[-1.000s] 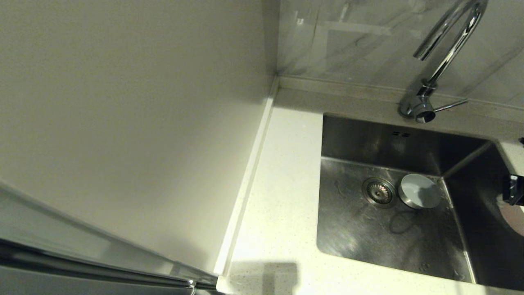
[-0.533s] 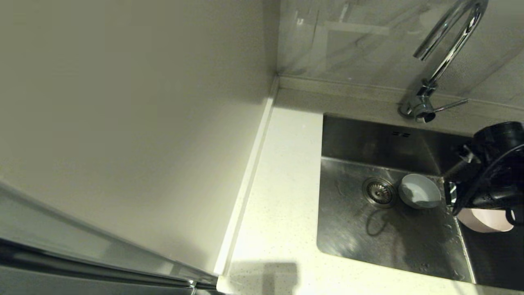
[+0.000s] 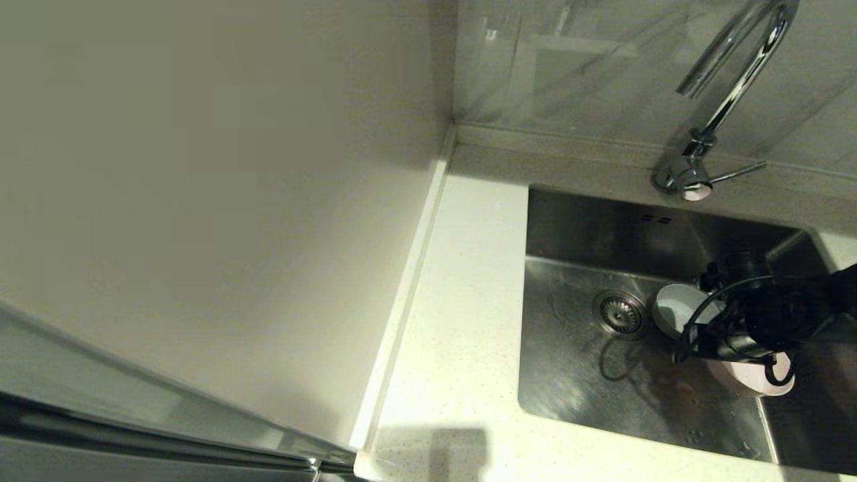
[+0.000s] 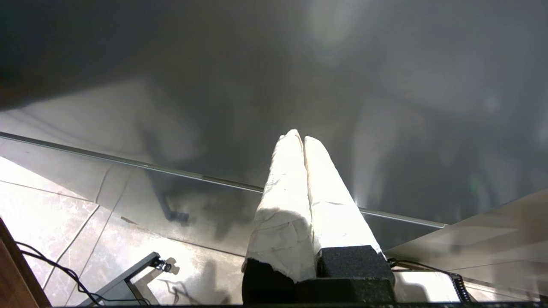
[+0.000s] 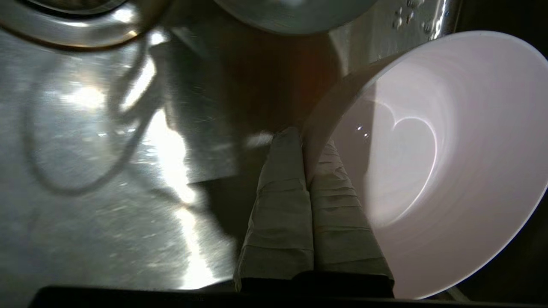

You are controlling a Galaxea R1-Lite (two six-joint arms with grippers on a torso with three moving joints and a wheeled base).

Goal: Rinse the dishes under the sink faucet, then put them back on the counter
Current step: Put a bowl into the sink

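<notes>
**Inside the sink: pink bowl pinched by its rim**

Over the sink (image 3: 569,375) floor, going from left to right in the head view, comes first the round drain strainer (image 3: 619,312), then the grey-blue bowl (image 3: 676,304) just beside it, then the right gripper (image 5: 303,141) with the pale pink bowl (image 3: 763,383) hanging from it near the right wall of the basin. No 3rd bowl shows in these views.

The jaws of the right gripper are clenched on the rim of the pink bowl: 1 finger is outside the wall, the other inside, and the wall is between them. From the jaws, the hollow of the bowl opens to one side, tilted, and the grey-blue bowl lies ahead of the fingertips, apart from them.

I judge the pink bowl to be light and stiff, with a smooth glazed-looking surface. Small drops shine inside it and on the steel near it, so it is probably slippery. A rim pinch is the natural hold for such a shallow bowl, but it can turn in the jaws, and it may chip if it strikes the steel.

The pink bowl holds nothing but the drops. What is inside the grey-blue bowl I cannot tell.

The faucet (image 3: 730,87) stands behind the basin; no running water is visible. The left gripper (image 4: 303,139) is away from the counter (image 3: 462,321), its jaws pressed together on nothing.
</notes>
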